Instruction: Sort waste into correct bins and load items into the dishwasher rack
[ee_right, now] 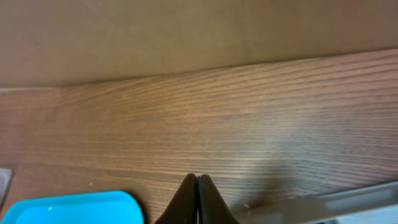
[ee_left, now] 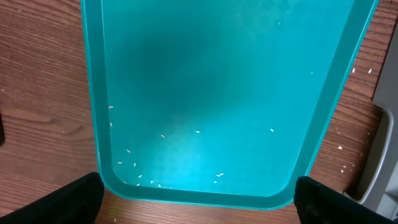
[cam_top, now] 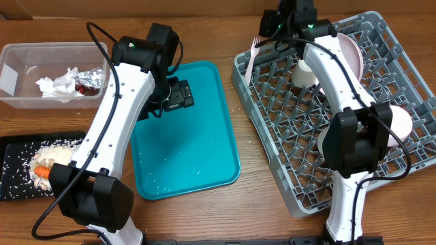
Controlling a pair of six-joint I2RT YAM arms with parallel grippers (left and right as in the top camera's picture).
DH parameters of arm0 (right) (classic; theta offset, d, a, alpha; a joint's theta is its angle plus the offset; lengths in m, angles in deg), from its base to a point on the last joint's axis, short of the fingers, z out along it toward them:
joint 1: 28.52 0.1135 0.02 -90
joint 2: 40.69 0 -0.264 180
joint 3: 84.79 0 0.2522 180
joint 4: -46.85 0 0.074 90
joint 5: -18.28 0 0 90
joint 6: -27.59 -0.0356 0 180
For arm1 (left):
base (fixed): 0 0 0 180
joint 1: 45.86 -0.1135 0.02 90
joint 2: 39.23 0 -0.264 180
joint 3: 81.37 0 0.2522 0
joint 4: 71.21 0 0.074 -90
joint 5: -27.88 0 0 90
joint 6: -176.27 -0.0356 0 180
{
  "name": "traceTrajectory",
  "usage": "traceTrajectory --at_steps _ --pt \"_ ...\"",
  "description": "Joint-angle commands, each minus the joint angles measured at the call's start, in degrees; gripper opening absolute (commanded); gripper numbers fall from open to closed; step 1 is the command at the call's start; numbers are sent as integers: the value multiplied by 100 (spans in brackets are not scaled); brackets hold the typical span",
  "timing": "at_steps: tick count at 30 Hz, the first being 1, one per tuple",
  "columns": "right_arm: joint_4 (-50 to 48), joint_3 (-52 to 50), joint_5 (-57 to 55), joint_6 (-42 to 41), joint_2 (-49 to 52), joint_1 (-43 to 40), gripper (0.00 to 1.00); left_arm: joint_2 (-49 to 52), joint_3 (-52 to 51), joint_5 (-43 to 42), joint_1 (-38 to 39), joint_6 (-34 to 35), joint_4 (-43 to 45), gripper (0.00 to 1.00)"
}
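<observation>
My left gripper [ee_left: 199, 186] hangs open over the far end of the teal tray [ee_left: 217, 74], holding nothing. My right gripper [ee_right: 198, 182] is shut and empty above bare wood by the far left corner of the dishwasher rack [cam_top: 272, 88]. The rack holds a white fork [cam_top: 251, 52], a cup [cam_top: 305, 73], an upright plate [cam_top: 351, 54] and a bowl [cam_top: 400, 122]. The clear tub [cam_top: 20, 54] holds crumpled napkins [cam_top: 58, 84] and a foil wrapper [cam_top: 92, 77]. The black tray [cam_top: 15, 170] holds rice and pasta [cam_top: 53, 154] and a carrot [cam_top: 42, 171].
A few rice grains [ee_left: 149, 182] lie scattered on the teal tray and on the wood [ee_left: 341, 148] beside it. The rack's grey edge [ee_right: 354, 202] shows at the lower right of the right wrist view, and the teal tray's corner [ee_right: 68, 208] at its lower left.
</observation>
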Motion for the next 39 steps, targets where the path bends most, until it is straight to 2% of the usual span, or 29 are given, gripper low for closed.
traceTrajectory --at_steps 1,7,14,18,23,29,32,39 --pt "-39 72 216 160 81 79 4 -76 -42 79 0 92 4 100" --pt "275 72 -81 348 92 166 5 -76 -42 76 0 92 4 100" --pt "1067 72 -433 933 94 120 5 -76 -42 76 0 92 4 100" --pt "1626 168 -525 922 72 35 4 -76 -42 79 0 92 4 100" --pt "2446 846 -920 898 -175 20 4 -76 -42 76 0 92 4 100" --pt "3718 2439 -1296 857 -509 22 8 -76 -42 76 0 92 4 100" --pt "4304 3032 -1296 826 -542 15 19 -76 -42 79 0 92 4 100" --pt "5646 4175 -1296 476 -555 31 76 -76 -42 76 0 92 4 100"
